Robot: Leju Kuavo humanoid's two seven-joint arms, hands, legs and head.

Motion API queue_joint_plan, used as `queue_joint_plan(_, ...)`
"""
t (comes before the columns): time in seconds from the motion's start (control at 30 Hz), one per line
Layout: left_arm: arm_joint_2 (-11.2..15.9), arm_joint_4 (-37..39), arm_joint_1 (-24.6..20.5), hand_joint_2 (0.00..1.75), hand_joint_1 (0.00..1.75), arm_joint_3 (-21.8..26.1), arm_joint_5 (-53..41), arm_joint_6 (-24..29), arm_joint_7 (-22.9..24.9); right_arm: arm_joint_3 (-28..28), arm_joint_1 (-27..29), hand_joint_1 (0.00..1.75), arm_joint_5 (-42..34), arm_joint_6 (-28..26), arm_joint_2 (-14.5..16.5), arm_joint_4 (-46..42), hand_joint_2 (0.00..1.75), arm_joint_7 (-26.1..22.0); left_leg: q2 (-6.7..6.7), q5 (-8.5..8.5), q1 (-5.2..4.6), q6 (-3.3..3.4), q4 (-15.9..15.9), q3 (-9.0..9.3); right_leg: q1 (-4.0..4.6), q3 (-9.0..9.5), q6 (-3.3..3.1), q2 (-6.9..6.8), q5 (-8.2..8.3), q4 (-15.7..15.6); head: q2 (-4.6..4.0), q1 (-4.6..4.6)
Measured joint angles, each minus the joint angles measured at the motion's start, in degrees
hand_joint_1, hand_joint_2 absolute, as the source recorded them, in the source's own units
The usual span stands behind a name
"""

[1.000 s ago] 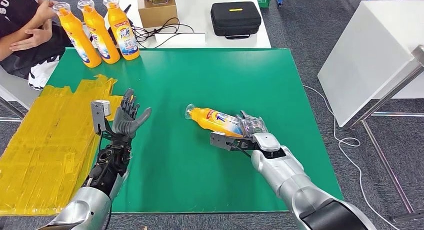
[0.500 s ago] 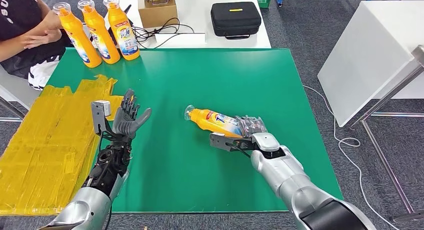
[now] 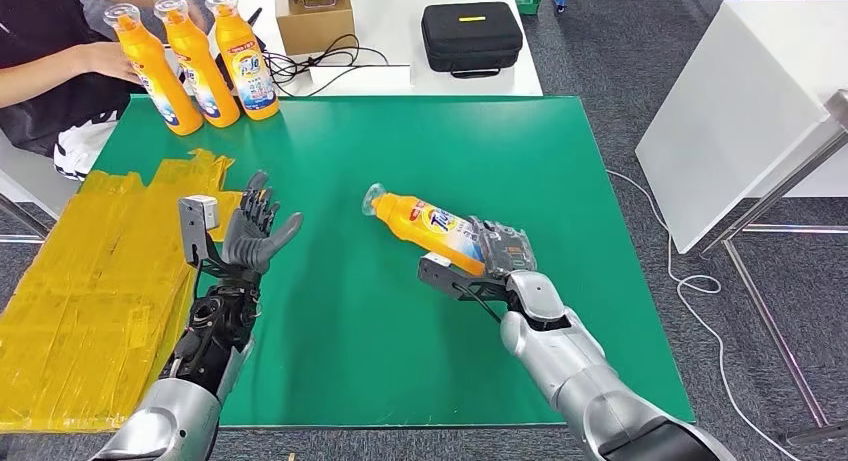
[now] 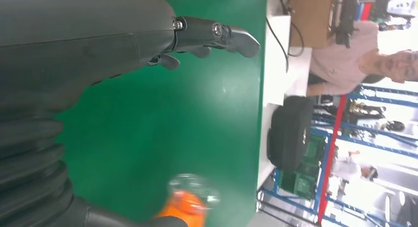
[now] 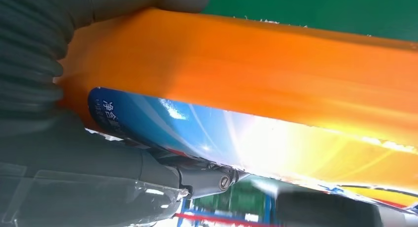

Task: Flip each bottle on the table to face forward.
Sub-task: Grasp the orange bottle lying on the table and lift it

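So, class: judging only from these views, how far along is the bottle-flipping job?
Done: three orange bottles stand upright at the green table's far left corner. In hand: the right hand grips the base end of a fourth orange bottle, tilted, cap toward the left hand, which is open and empty. Left: setting this bottle upright, label forward.

A glossy orange plastic bottle (image 3: pixel 432 224) with a clear cap is held above the matt green table mat (image 3: pixel 400 151), beside crinkled shiny yellow tape strips (image 3: pixel 80 271) and a silver metal arm (image 3: pixel 570 356).
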Motion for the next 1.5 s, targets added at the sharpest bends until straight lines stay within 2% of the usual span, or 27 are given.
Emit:
queue_joint_plan(0.3, -1.2, -10.0, 2.6, 1.75, 0.00, -3.5, 3.3, -4.5, 3.5, -4.3, 3.6, 1.75, -2.2, -7.5, 0.8, -6.9, 1.75, -4.6, -0.01, 0.00, 0.00, 0.00, 0.0, -0.09, 0.00, -0.08, 0.00, 0.00, 0.00, 0.0, 0.00, 0.01)
queue_joint_plan(0.63, -2.5, -17.4, 4.5, 1.75, 0.00, -8.1, 9.3, -8.6, 5.4, -6.4, 5.6, 1.75, -2.6, -10.1, 2.1, -11.0, 1.75, -7.4, 0.00, 0.00, 0.00, 0.00, 0.0, -0.12, 0.00, -0.11, 0.00, 0.00, 0.00, 0.0, 0.00, -0.01)
queue_joint_plan(0.8, -2.9, -19.0, 5.0, 1.75, 0.00, -10.3, 13.1, -9.5, 6.6, -6.6, 6.1, 1.75, -3.4, -11.8, 2.6, -11.7, 1.75, -10.3, -0.01, 0.00, 0.00, 0.00, 0.0, -0.13, 0.00, -0.12, 0.00, 0.00, 0.00, 0.0, 0.00, 0.01)
queue_joint_plan(1.07, -3.1, -19.2, 5.0, 1.75, 0.00, -13.3, 15.9, -6.2, 7.3, -6.4, 6.5, 1.75, -5.3, -17.1, 4.3, -13.1, 1.75, -15.5, 0.00, 0.00, 0.00, 0.00, 0.0, -0.13, 0.00, -0.13, 0.00, 0.00, 0.00, 0.0, 0.00, 0.00)
queue_joint_plan(1.27, -3.1, -17.9, 4.7, 1.75, 0.00, -13.4, 16.7, -4.7, 7.3, -5.0, 7.1, 1.75, -6.1, -20.5, 5.2, -15.0, 1.75, -16.6, 0.00, 0.00, 0.00, 0.00, 0.0, -0.13, 0.00, -0.14, 0.00, 0.00, 0.00, 0.0, 0.00, 0.01)
queue_joint_plan(1.5, -3.1, -16.7, 4.5, 1.75, 0.00, -13.4, 16.8, -4.6, 7.1, -3.6, 7.4, 1.75, -6.2, -20.9, 5.5, -15.8, 1.75, -16.8, 0.00, 0.00, 0.00, 0.00, 0.0, -0.14, 0.00, -0.14, 0.00, 0.00, 0.00, 0.0, 0.00, 0.01)
